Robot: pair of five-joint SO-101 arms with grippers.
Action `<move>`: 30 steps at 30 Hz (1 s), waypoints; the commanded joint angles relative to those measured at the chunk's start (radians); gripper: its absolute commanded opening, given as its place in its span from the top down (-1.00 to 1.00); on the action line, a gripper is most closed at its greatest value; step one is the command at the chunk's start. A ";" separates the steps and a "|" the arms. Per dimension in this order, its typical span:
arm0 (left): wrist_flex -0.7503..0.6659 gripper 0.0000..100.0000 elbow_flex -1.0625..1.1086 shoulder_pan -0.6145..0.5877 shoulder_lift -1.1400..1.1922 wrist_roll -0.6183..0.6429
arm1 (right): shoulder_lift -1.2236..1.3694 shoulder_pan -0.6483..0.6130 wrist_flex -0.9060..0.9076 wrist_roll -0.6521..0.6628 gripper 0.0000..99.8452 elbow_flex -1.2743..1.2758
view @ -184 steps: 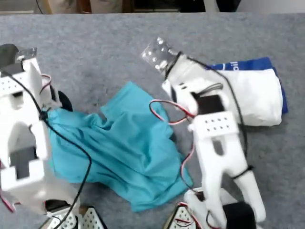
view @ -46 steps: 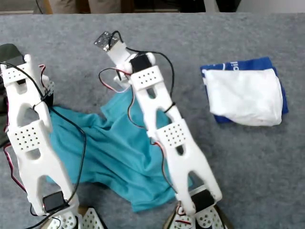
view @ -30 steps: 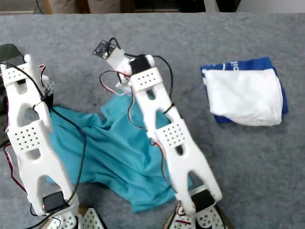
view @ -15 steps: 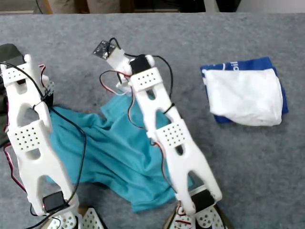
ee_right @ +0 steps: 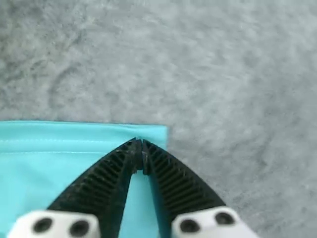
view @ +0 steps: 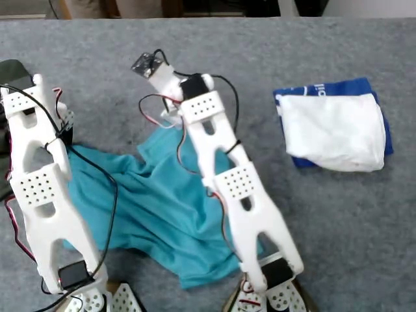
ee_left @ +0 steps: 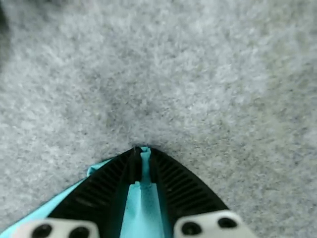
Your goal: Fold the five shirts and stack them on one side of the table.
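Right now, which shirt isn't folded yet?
The teal shirt, crumpled mid-table, with the left gripper and right gripper both shut on its edges. The white shirt and blue shirt are folded and stacked aside.

Table: grey felt-like cover, nap matted and mottled, reaching both side edges of the high view. Light even, shadows soft and short. Beyond the far edge, a narrow strip of room: brown wooden upright, dark gap, pale surface at the right corner.
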 commanded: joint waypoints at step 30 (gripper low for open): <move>-0.012 0.96 0.000 -0.002 0.005 -0.006 | -0.019 -0.036 0.023 0.163 0.62 -0.002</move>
